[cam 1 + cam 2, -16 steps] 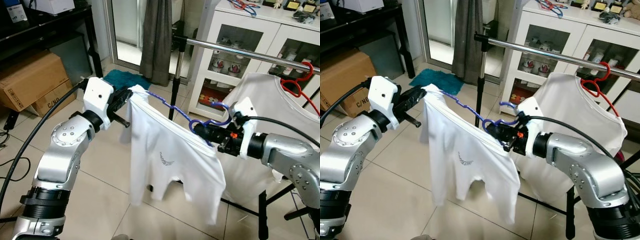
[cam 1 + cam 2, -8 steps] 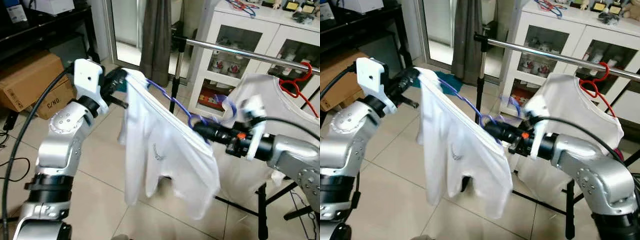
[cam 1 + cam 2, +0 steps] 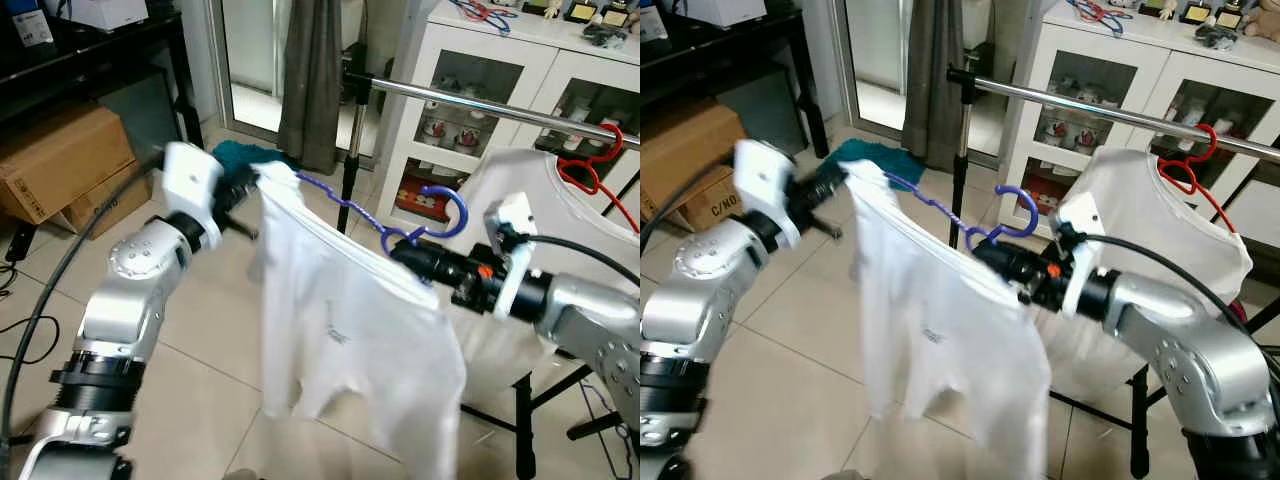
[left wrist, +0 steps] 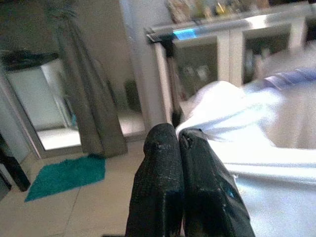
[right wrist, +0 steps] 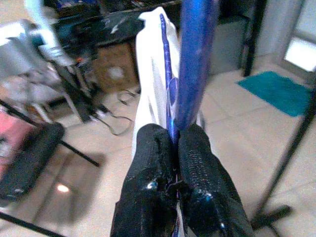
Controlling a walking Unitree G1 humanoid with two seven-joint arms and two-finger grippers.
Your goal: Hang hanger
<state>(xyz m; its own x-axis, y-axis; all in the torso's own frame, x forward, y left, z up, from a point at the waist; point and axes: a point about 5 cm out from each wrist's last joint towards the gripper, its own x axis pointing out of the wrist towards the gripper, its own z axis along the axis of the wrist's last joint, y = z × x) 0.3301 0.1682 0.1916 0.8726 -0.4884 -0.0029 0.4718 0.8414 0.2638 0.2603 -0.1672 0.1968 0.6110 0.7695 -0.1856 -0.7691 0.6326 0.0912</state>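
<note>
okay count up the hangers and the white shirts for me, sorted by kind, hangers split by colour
Blue hangers: 1, pinched by the right gripper
Red hangers: 1, on the rail
White shirts: 2
Total: 4

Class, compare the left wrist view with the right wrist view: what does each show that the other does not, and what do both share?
Left wrist view alone: the left end effector shut on the white shirt, the grey curtain and the metal rail.

Right wrist view alone: the right end effector shut on the blue hanger, a cardboard box and cables on the floor.

Both: the white shirt, the teal mat and the tiled floor.
</note>
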